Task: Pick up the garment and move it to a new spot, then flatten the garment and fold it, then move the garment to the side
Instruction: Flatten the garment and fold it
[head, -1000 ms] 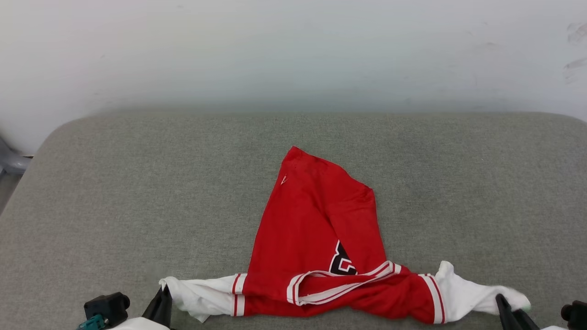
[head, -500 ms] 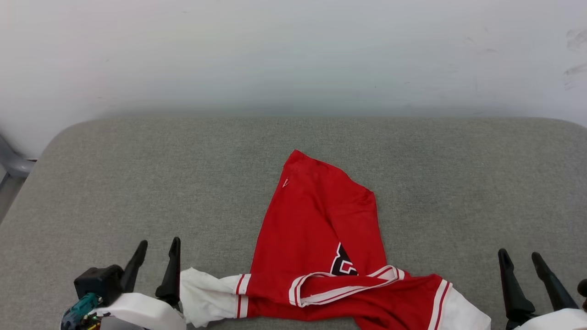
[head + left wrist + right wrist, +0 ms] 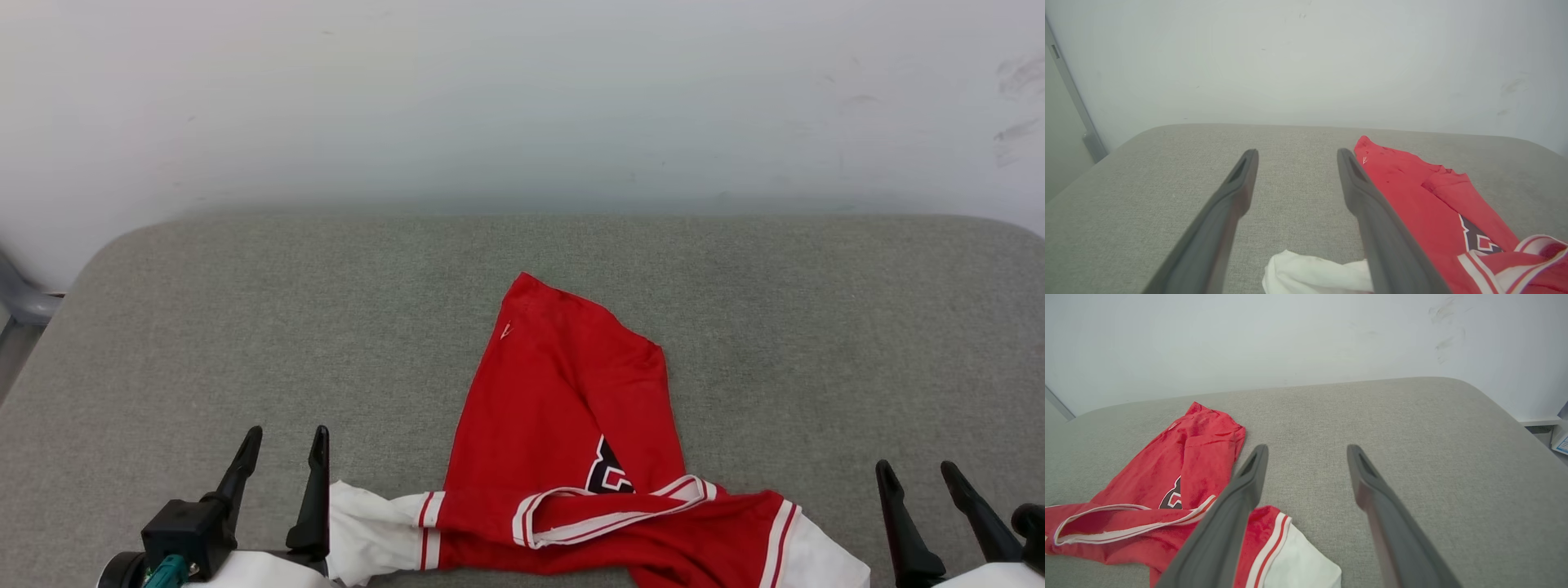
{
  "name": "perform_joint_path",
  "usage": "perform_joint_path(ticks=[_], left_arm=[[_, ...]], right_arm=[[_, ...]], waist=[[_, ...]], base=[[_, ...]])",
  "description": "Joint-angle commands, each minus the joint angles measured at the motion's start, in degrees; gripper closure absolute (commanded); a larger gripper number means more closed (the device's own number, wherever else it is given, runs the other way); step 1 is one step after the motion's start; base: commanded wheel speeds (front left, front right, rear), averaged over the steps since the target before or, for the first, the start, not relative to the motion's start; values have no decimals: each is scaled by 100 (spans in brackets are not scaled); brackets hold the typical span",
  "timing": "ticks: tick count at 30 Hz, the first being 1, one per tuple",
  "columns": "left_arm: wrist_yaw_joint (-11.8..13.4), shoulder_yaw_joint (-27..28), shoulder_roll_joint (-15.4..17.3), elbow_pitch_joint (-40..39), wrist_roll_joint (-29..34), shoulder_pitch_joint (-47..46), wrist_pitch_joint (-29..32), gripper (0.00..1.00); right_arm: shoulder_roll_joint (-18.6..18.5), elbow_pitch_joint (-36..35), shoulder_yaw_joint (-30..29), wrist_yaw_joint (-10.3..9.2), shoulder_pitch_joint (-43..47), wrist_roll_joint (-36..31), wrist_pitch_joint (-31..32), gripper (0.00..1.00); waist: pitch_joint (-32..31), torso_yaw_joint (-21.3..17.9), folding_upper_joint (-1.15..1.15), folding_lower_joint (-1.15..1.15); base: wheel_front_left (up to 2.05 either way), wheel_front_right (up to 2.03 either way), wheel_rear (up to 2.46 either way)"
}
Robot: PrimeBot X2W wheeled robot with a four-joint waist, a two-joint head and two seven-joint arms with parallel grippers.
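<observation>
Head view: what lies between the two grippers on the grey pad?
The bunched red jersey T-shirt lies between the left gripper and the right gripper; the head view shows it.

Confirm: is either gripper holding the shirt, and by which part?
Nothing is held. The left gripper and right gripper both have open, empty jaws; the shirt lies loose on the cushion between them.

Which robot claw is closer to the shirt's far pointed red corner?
Left. In the head view the left gripper is below-left of the garment's far corner; the right gripper is farther, below-right.
</observation>
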Motion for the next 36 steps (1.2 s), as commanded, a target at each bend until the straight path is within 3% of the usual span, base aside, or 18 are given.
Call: perform_joint_path(ticks=[1,11,18,29,36], left_arm=[[51,-14,21,-86,29,74,18,0],[165,-70,19,-351,47,120,124,0],[193,-82,-14,-379,25,116,95,0],[60,-160,-64,-307,17,-204,47,0],[-21,-162,-128,-155,-19,-369,-37,0]], right_arm=[[25,-36,-14,-4,78,5,57,0],[61,199,-377,-4,169,209,633,0],[-321,714,-548,-4,150,385,1319,0],[-1137,1850,638,-4,-624,957,2187,0],[-1332,2617,1384,-2,-926,1417,2888,0]], waist=[[8,11,0,0],[16,106,0,0],[45,154,0,0],[449,328,0,0],[626,385,0,0]], base=[[0,0,0],[0,0,0],[0,0,0],[0,0,0],[0,0,0]])
